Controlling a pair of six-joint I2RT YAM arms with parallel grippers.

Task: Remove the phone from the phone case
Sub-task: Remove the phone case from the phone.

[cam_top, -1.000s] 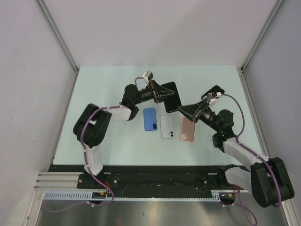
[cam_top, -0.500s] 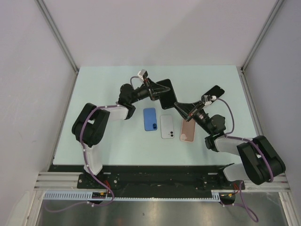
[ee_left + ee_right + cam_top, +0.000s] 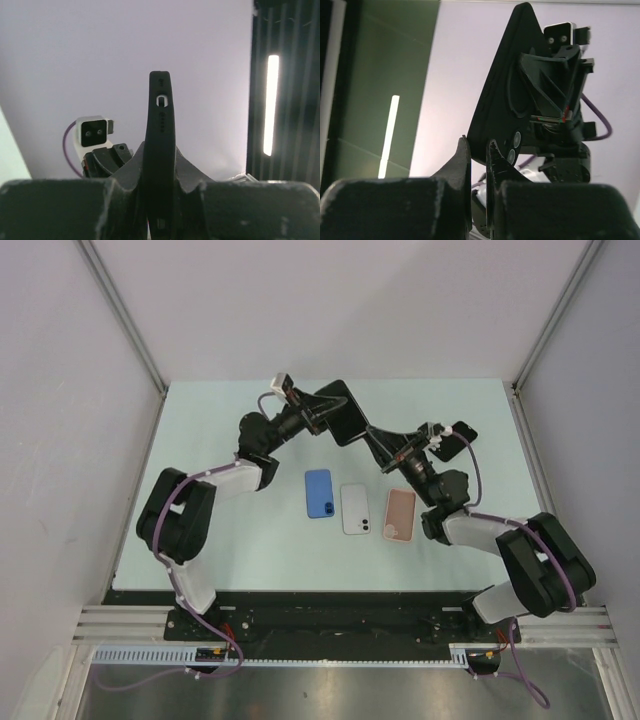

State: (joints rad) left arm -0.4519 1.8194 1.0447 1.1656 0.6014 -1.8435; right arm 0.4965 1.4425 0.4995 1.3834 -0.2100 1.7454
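A black phone in a black case point(image 3: 347, 410) is held up above the back of the table by my left gripper point(image 3: 328, 418), which is shut on it. In the left wrist view the phone point(image 3: 159, 110) stands edge-on between the fingers of the left gripper point(image 3: 159, 154). My right gripper point(image 3: 374, 438) is at the phone's lower right corner. In the right wrist view the case back with two lenses point(image 3: 505, 95) faces the camera. Its bottom corner sits at the tips of the right gripper point(image 3: 478, 150), whose jaws are together with only a thin slit between them.
A blue phone point(image 3: 318, 493), a white phone point(image 3: 355, 509) and a pink phone point(image 3: 400, 514) lie in a row on the pale green table point(image 3: 220, 540). Another black phone or case point(image 3: 462, 433) lies at the back right, partly behind the right wrist. Walls close in on three sides.
My left gripper has lifted the black phone back and to the left. My right gripper has swung up and left along with the black phone, staying at its lower corner.
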